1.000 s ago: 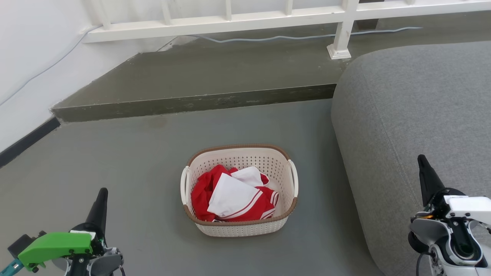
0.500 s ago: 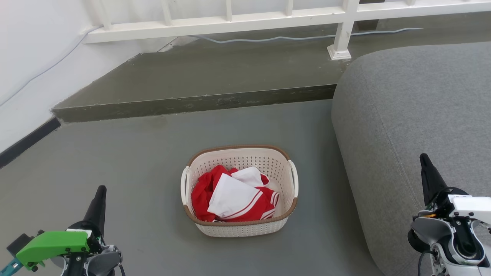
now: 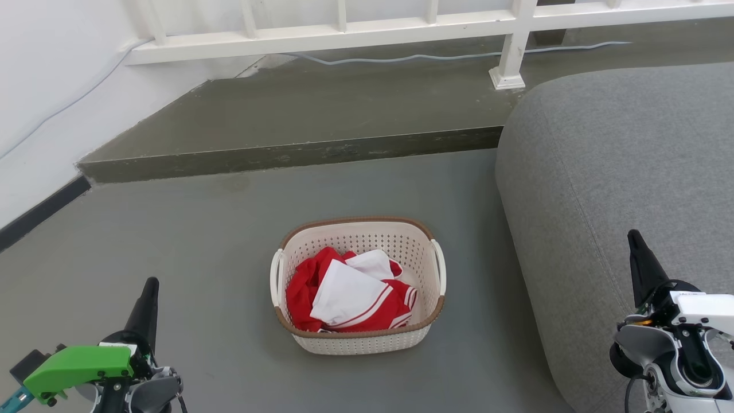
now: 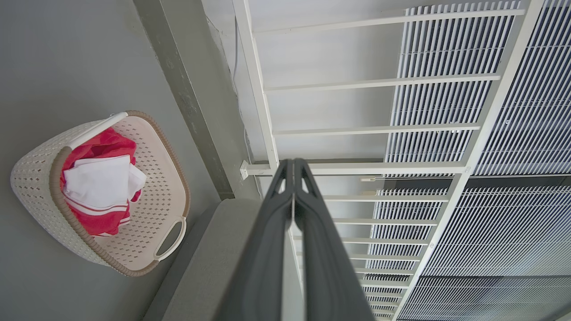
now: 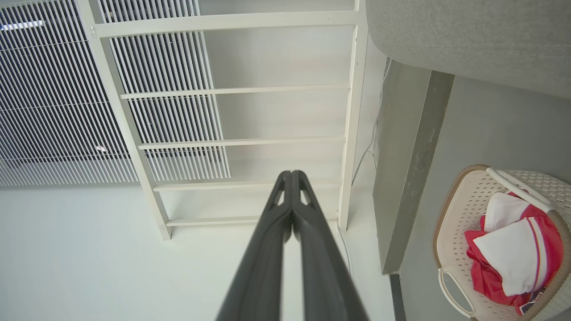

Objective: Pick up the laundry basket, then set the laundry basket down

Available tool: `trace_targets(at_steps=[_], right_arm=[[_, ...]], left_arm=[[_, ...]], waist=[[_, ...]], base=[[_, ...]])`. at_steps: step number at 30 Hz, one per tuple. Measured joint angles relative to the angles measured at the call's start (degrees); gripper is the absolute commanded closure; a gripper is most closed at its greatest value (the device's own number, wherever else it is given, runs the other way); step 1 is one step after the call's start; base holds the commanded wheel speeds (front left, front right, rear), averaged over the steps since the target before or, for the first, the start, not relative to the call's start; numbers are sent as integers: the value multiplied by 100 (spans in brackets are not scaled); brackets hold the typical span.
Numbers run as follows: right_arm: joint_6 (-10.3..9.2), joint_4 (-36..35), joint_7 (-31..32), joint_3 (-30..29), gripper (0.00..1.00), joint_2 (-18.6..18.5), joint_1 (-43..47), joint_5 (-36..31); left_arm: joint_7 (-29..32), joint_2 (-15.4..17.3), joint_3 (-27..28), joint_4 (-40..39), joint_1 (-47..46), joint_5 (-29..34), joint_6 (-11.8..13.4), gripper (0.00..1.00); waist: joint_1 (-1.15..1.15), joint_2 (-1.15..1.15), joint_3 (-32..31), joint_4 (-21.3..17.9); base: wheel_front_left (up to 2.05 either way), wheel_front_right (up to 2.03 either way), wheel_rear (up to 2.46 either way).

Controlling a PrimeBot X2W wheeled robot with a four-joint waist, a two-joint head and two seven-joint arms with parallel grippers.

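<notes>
1. While both arms hang low at the near corners of the head view, the laundry basket [image 3: 358,343] stands upright on the grey floor [image 3: 189,246] between them, well apart from either gripper.
2. Its brown rim runs all the way round. One white loop handle [image 3: 276,271] sits on its left side and another [image 3: 440,267] on its right.
3. Red and white clothes [image 3: 344,292] lie crumpled inside, below the rim.
4. The left gripper [image 3: 151,287] points up the head view from the lower left. In the left wrist view its two dark fingers [image 4: 267,249] are pressed together to the tips, with nothing between them.
5. The right gripper [image 3: 633,238] rises at the lower right, in front of a grey sofa [image 3: 619,160]. In the right wrist view its fingers [image 5: 263,258] likewise meet at the tips and hold nothing.
6. The sofa is near the basket's right side, with a strip of floor between them.
7. Beyond the basket a raised step [image 3: 287,154] crosses the floor. Behind the step stands a white railing [image 3: 344,31], and a pale cable [image 3: 401,56] trails along its foot.
8. The left wrist view catches the basket [image 4: 31,178] far to the side of the fingers, and the right wrist view shows it [image 5: 459,209] at the edge of the picture.
</notes>
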Motion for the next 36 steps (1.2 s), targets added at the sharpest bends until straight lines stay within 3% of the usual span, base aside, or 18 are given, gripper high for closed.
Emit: trace_targets(at_steps=[36], right_arm=[[47,-2,18,-16,100,4,-1,0]], left_arm=[[1,0,3,-1,-1,0,0,100]], waist=[[0,0,1,0]], base=[[0,0,0]])
